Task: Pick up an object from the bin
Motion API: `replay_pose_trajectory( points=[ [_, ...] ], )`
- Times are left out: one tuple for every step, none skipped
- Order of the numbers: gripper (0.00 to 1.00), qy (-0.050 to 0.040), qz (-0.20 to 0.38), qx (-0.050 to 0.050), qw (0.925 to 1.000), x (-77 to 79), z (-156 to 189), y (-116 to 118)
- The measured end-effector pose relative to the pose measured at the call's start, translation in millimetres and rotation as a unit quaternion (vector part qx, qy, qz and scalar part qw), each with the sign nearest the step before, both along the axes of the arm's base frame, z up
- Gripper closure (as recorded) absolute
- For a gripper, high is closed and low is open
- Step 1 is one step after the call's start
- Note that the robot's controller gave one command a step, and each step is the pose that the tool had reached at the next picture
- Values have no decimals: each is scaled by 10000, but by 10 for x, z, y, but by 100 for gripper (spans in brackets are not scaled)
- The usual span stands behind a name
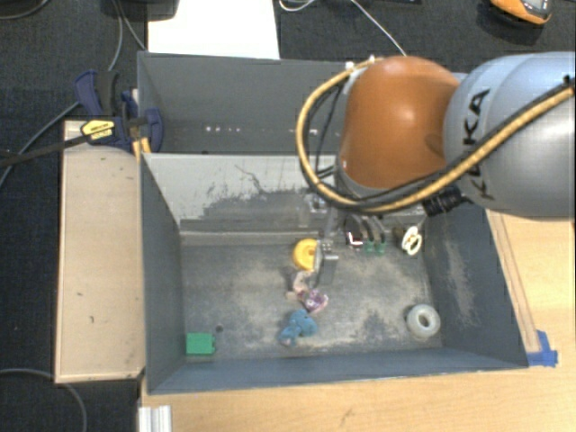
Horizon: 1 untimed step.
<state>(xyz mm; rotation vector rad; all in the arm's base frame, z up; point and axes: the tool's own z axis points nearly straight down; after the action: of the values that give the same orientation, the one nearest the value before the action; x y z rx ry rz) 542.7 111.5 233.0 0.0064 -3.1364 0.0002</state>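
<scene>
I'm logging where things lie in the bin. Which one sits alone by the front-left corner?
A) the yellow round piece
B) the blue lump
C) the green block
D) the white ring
C: the green block lies by itself at the front-left corner of the bin. The white ring is front right, and the yellow round piece and blue lump are near the middle.

I see the scuffed grey metal bin [234,282] carrying a small green cube [200,343] near its front-left corner. A crumpled blue lump [296,328] lies mid-front, a pinkish scrap [311,301] just behind it, a round yellow piece [305,255] further back, and a grey-white ring [422,319] front-right.
</scene>
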Motion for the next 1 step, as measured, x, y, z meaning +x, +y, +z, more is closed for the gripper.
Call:
replay_pose_trajectory(
  points=[
    [0,-42,-22,6,10000,14,49,-8]
  ],
)
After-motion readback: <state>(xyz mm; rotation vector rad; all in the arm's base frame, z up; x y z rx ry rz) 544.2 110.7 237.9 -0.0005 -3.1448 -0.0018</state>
